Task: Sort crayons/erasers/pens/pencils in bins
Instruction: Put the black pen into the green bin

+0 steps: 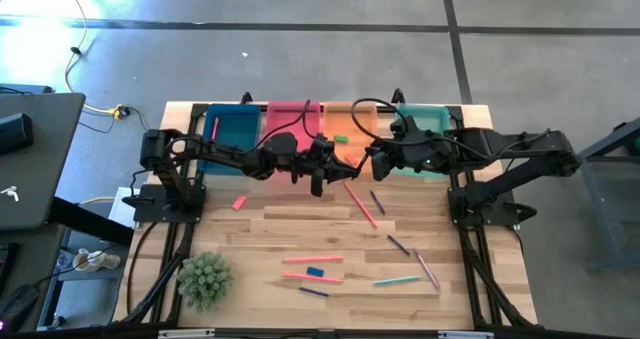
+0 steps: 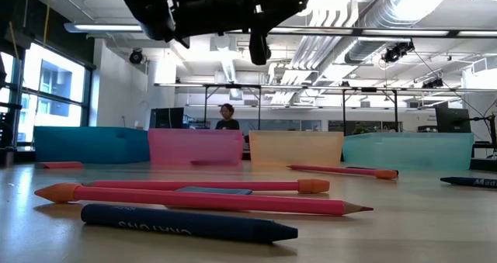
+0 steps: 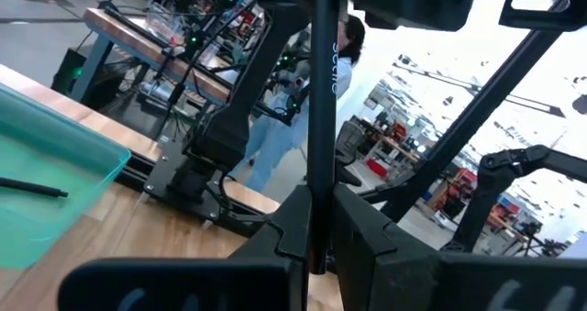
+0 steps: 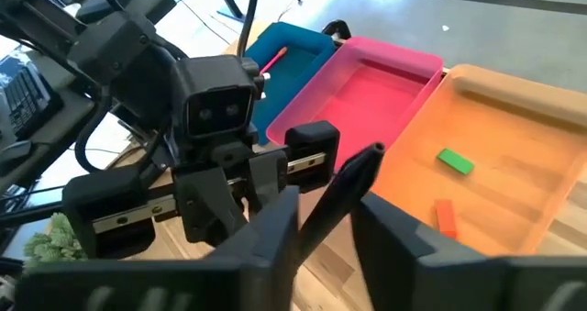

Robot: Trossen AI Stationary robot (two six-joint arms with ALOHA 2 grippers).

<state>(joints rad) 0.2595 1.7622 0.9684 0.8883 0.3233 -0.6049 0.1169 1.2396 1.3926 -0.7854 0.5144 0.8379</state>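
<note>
A: What has hold of the dark stick (image 3: pixel 320 118)?

B: The left gripper (image 1: pixel 315 171). Its jaws are clenched on the lower part of the stick, which stands up between them, lifted above the counter (image 1: pixel 260 229) just in front of the pink bin (image 1: pixel 290 114) and the orange bin (image 4: pixel 514 164).

A: And the right gripper (image 1: pixel 372 162)?

B: It faces the left one, nose to nose, and the free end of the stick lies between its jaws. Whether it grips the stick, I cannot tell.

A: Why meet in the middle like that?

B: It looks like a handover. The teal bin (image 3: pixel 83 155) sits at the right arm's end of the row and already has one thin dark stick in it. My guess is that this stick belongs there, and the right arm reaches that bin more easily.

A: How are the bins filling up?

B: The blue bin (image 1: pixel 235 129) has a pink stick (image 4: pixel 273 59) in it. The orange bin has the green eraser (image 4: pixel 455 161) and a short orange-red piece (image 4: pixel 445 217) beside it.

A: What is left out?

B: The blue eraser (image 1: pixel 315 272) lies among the pink pencils (image 1: pixel 312 260) near the front of the counter. The pink-red eraser (image 1: pixel 239 202) is on the left side, and several sticks lie scattered. The sorting looks far from finished.

A: Any risk?

B: If the left jaws let go before the right ones hold firmly, the stick drops.
</note>
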